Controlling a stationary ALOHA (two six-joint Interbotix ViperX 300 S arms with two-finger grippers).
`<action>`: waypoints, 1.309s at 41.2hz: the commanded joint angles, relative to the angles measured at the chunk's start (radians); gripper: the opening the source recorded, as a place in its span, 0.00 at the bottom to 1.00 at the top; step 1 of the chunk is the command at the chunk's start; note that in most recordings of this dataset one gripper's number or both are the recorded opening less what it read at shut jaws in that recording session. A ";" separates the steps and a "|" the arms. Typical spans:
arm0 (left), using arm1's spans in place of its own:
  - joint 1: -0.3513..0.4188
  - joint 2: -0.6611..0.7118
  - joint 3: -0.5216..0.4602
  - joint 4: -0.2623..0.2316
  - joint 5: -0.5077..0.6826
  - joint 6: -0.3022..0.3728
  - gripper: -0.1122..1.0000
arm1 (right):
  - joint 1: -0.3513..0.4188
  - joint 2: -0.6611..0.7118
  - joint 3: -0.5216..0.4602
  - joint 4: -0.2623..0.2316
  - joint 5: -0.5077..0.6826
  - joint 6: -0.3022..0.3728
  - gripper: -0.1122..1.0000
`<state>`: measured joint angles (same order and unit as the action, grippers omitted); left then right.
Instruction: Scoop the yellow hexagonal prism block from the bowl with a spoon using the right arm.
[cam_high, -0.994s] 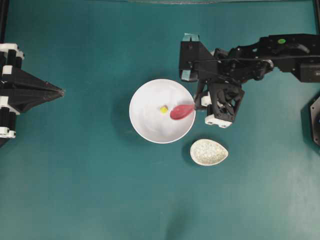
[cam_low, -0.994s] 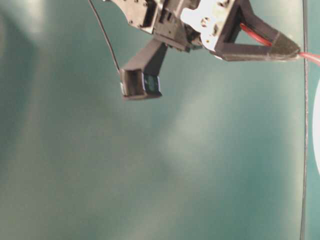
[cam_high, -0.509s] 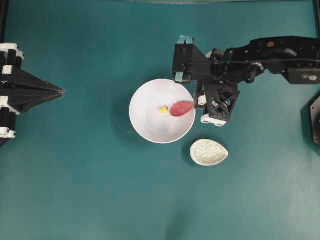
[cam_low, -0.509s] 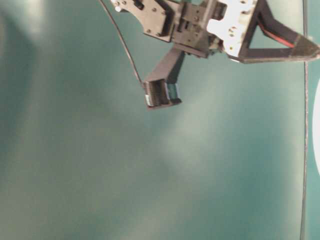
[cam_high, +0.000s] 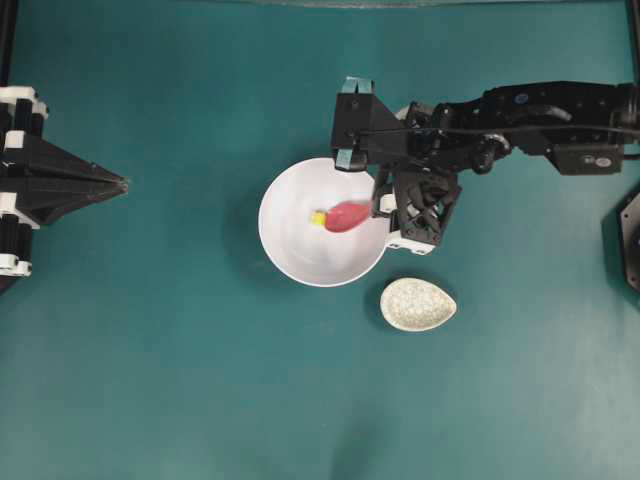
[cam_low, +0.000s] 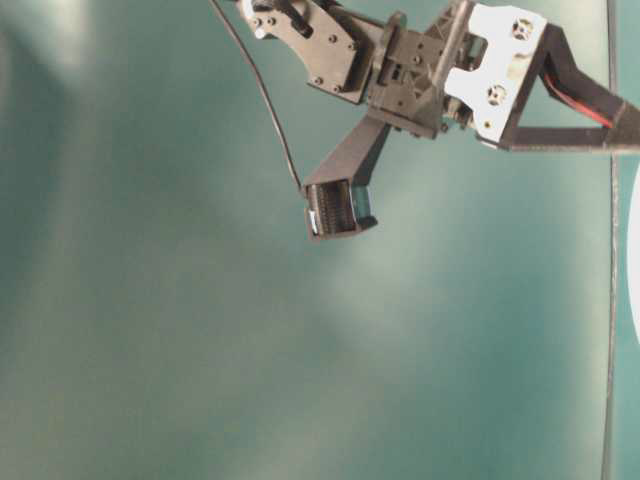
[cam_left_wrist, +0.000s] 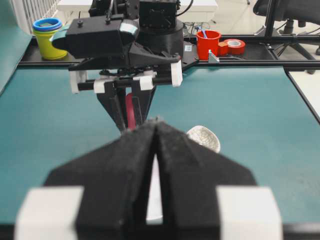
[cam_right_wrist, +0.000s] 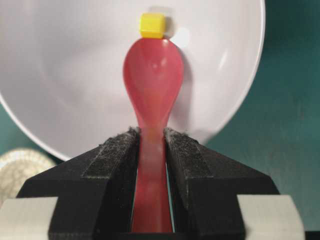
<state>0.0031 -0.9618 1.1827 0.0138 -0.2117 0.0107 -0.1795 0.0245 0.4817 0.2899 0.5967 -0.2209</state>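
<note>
Right tool (cam_right_wrist: 151, 145) clamps the spoon (cam_right_wrist: 152, 85), its scoop tip hiding the block's (cam_right_wrist: 151, 25) base.

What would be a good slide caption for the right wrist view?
Right gripper holds the pink-red spoon inside the white bowl, its tip at the yellow block.
</note>
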 joint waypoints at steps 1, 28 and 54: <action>0.002 0.005 -0.017 0.003 -0.005 0.002 0.10 | 0.009 -0.008 -0.026 -0.002 -0.031 -0.003 0.31; 0.002 0.003 -0.017 0.003 0.012 0.002 0.10 | 0.028 0.006 -0.037 -0.003 -0.187 -0.003 0.31; 0.002 0.005 -0.017 0.003 0.014 0.002 0.10 | 0.040 -0.025 -0.100 -0.003 -0.097 0.015 0.31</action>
<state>0.0031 -0.9633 1.1827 0.0138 -0.1933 0.0107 -0.1411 0.0445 0.4249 0.2884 0.4495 -0.2117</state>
